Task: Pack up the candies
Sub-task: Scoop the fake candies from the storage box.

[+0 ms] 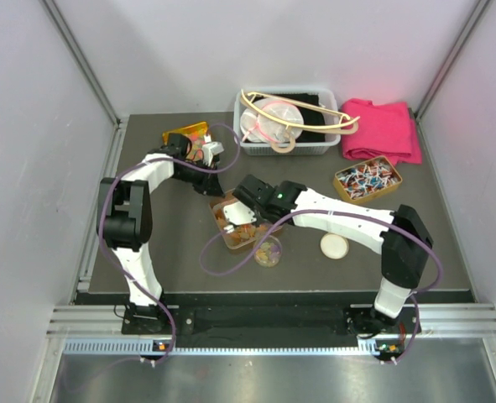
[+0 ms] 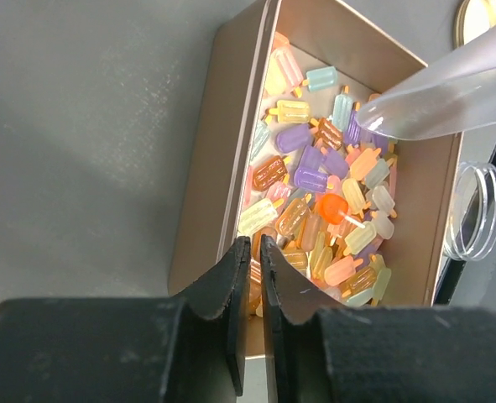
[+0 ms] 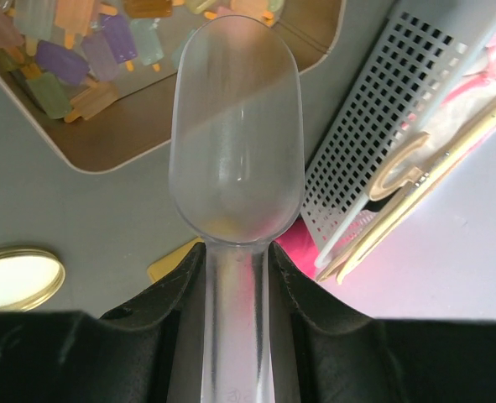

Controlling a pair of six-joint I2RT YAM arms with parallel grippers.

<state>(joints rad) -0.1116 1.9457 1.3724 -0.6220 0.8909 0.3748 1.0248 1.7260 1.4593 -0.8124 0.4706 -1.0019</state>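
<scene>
near: jar (image 2: 472, 211) open, just beside tray (image 2: 218, 168) | left gripper (image 2: 252, 252) shut over tray's end, holding nothing; right gripper (image 3: 235, 260) clamps empty clear scoop (image 3: 235, 126) above its rim | popsicle candies (image 2: 323, 193) heaped in tray | risk: if I tip scoop off-centre, candies miss narrow jar

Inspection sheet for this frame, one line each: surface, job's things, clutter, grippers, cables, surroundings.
Surface: dark grey table.
Job's things: candies fill a tan tray; open clear jar and gold lid sit beside it.
Clutter: tray of wrapped sweets, pink cloth, perforated basket of hangers, yellow item.
Grippers: right gripper shut on a clear scoop, no candy seen in it; left gripper over the tray's near end, jaws almost together, nothing seen between.
Cables: purple cable loops onto the table beside the tray.
Surroundings: white walls, metal frame in front.
</scene>
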